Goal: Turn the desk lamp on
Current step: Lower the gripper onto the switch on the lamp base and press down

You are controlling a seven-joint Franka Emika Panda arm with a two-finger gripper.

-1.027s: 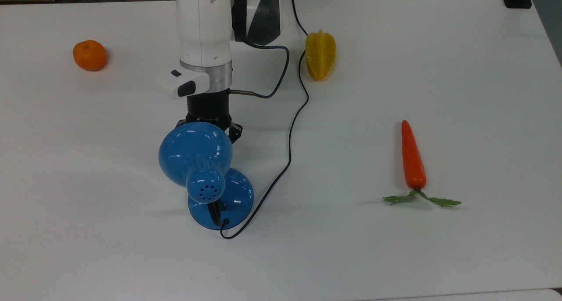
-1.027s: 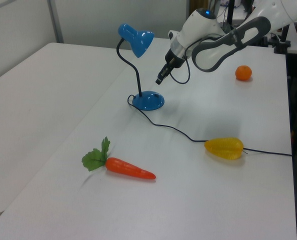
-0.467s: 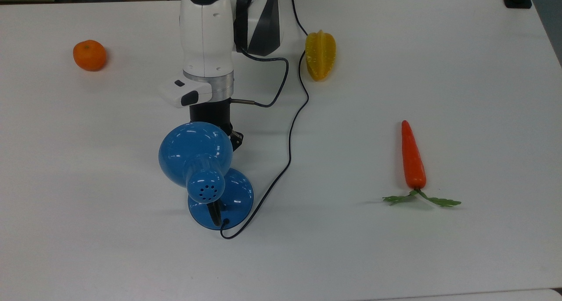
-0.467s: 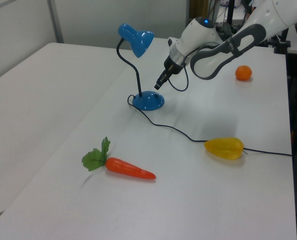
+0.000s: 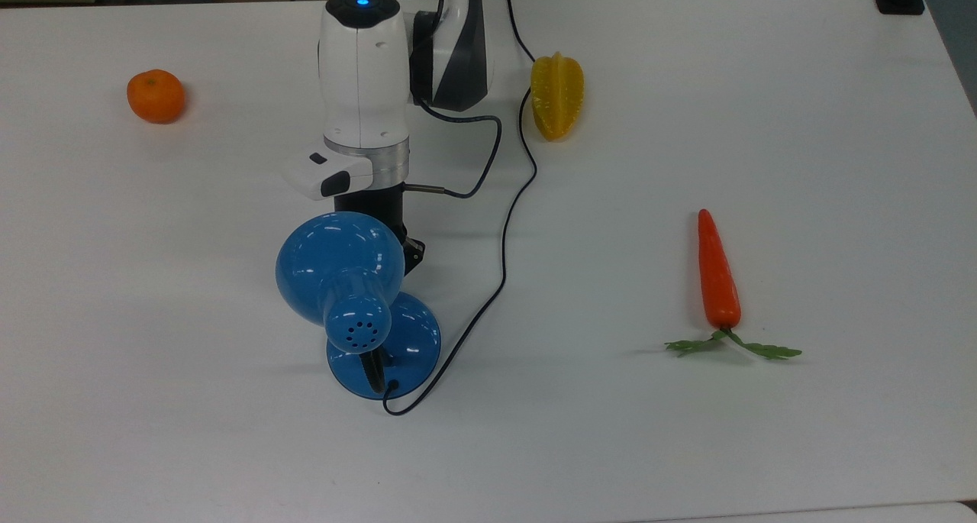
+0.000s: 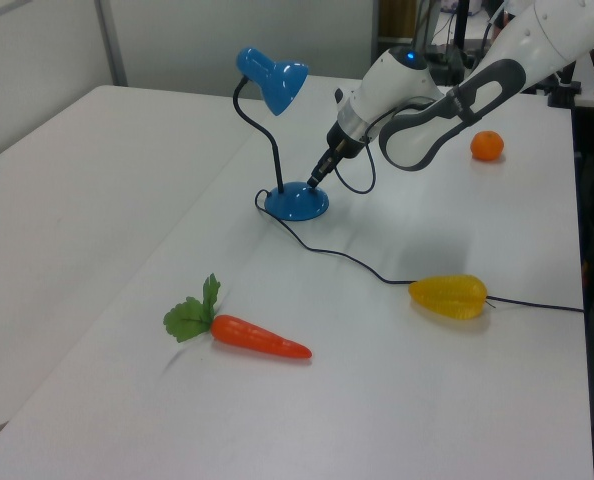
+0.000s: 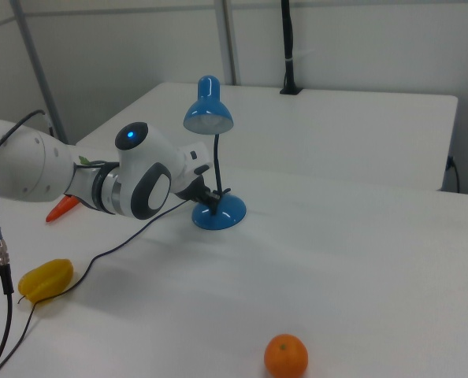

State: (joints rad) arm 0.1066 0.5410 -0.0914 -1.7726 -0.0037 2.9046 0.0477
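The desk lamp is glossy blue, with a bell shade [image 5: 340, 267] over a round base [image 5: 416, 340]. In the left view its shade [image 6: 272, 80] stands on a curved black neck above the base [image 6: 297, 202]. The right view shows the shade [image 7: 208, 114] and the base [image 7: 222, 213]. My gripper [image 6: 314, 181] points down at a slant, its tip just above the base's edge, on the left view's right side of it. The fingers look shut with nothing between them. From the top view the shade hides most of the gripper [image 5: 408, 250]. In the right view the gripper [image 7: 213, 197] is low, right beside the neck.
The lamp's thin black cord [image 5: 504, 233] runs from the base past a yellow starfruit [image 5: 557, 95]. An orange [image 5: 156, 95] lies at the top view's upper left. A carrot [image 5: 717, 275] with green leaves lies at the top view's right. The white table [image 5: 839, 126] spreads around them.
My arm has moved down and toward the lamp base. The gripper tip has dropped from beside the neck's middle height to just above the base. The lamp has not moved.
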